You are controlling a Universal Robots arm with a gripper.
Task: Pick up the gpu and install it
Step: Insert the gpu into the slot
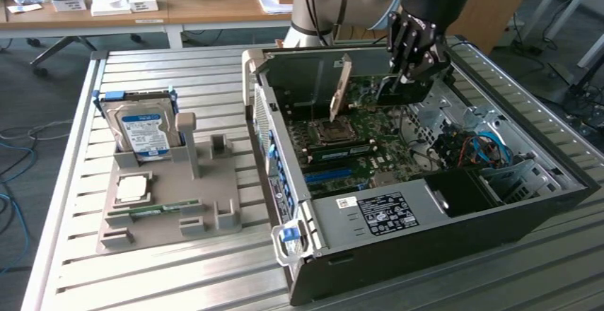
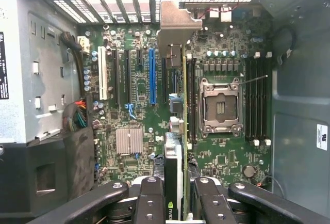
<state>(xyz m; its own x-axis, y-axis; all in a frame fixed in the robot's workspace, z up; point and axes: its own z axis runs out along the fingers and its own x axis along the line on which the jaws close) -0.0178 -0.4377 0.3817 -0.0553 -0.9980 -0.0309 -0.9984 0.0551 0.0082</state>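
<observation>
On the exterior view's left, the hard drive (image 1: 141, 128) stands in its grey holder (image 1: 170, 212), well apart from the work. Further right, the gpu (image 1: 341, 86) hangs on edge inside the open computer case (image 1: 397, 212), above the motherboard (image 2: 139, 95). We judge it light, stiff and fragile, best taken across its flat faces and away from the slot edge. Rightmost, the gripper (image 1: 416, 67) stands partly closed, its fingers (image 2: 151, 201) pinching the gpu from both faces.
</observation>
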